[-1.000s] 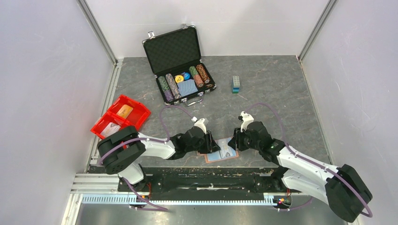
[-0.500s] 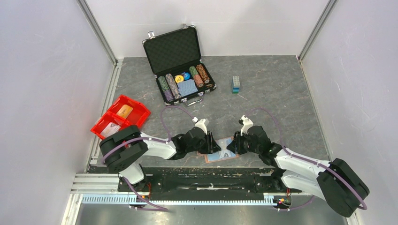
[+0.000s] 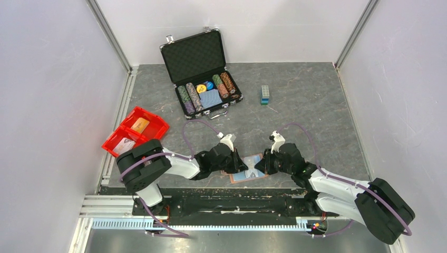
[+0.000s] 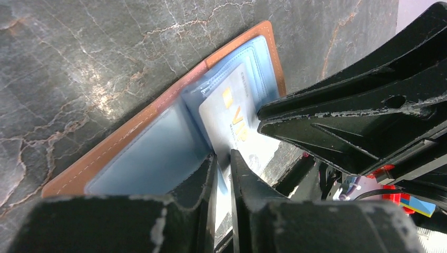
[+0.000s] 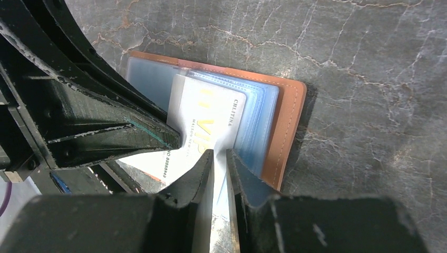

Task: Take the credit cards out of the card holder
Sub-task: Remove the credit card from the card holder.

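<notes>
The brown leather card holder (image 3: 249, 175) lies open near the table's front edge, its light-blue sleeves up; its leather also shows in the left wrist view (image 4: 158, 105) and the right wrist view (image 5: 291, 121). A white credit card (image 4: 238, 118) with orange "VIP" print sticks partly out of a sleeve, and it shows in the right wrist view (image 5: 211, 113) too. My left gripper (image 3: 240, 163) (image 4: 222, 155) is shut on the edge of a blue sleeve beside the card. My right gripper (image 3: 261, 166) (image 5: 220, 153) is shut on the card's near edge.
A red bin (image 3: 158, 126) at the left holds an orange card (image 3: 140, 124) and a pale card (image 3: 125, 145). An open black poker-chip case (image 3: 203, 71) stands at the back. A small blue-green block (image 3: 265, 95) lies at the back right.
My right gripper has come down and a little left onto the card holder. The left gripper has stayed at the holder's left side.
</notes>
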You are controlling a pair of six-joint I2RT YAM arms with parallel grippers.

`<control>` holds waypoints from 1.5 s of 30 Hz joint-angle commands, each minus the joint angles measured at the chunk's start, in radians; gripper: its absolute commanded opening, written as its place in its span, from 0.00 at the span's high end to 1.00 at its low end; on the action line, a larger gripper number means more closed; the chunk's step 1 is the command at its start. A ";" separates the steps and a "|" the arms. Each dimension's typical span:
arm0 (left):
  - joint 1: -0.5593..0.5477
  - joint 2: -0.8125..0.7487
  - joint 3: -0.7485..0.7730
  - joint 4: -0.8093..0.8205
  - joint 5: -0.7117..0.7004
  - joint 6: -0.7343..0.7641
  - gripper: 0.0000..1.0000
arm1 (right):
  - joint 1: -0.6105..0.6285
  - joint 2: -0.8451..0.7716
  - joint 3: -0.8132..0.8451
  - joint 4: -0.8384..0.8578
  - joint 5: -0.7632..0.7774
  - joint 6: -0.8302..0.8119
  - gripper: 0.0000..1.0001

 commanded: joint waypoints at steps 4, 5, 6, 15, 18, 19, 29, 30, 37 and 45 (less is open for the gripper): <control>-0.009 -0.039 -0.009 -0.004 -0.005 -0.041 0.92 | 0.001 0.008 -0.019 -0.067 0.029 -0.014 0.84; -0.009 -0.039 -0.007 -0.005 0.002 -0.042 0.93 | 0.001 0.008 -0.019 -0.070 0.031 -0.016 0.84; -0.008 -0.039 -0.006 -0.005 0.010 -0.041 0.94 | 0.001 0.007 -0.018 -0.072 0.033 -0.017 0.84; -0.002 -0.043 -0.004 0.038 0.067 -0.081 0.83 | 0.002 0.014 -0.018 -0.076 0.035 -0.026 0.84; 0.001 -0.055 -0.002 0.017 0.065 -0.069 0.79 | 0.001 0.018 -0.014 -0.075 0.032 -0.028 0.84; 0.001 -0.059 -0.007 0.014 0.063 -0.069 0.78 | 0.001 0.019 -0.014 -0.076 0.033 -0.029 0.84; 0.019 -0.086 -0.037 0.024 0.049 -0.093 0.88 | 0.001 0.026 -0.015 -0.074 0.033 -0.031 0.84; 0.019 -0.089 -0.036 0.015 0.043 -0.095 0.82 | 0.000 0.027 -0.014 -0.073 0.032 -0.030 0.84; 0.020 -0.086 -0.034 0.031 0.045 -0.101 0.98 | 0.001 0.030 -0.016 -0.070 0.031 -0.031 0.84; 0.040 -0.174 -0.109 -0.020 -0.039 -0.128 0.98 | -0.004 0.028 -0.018 -0.072 0.041 -0.028 0.85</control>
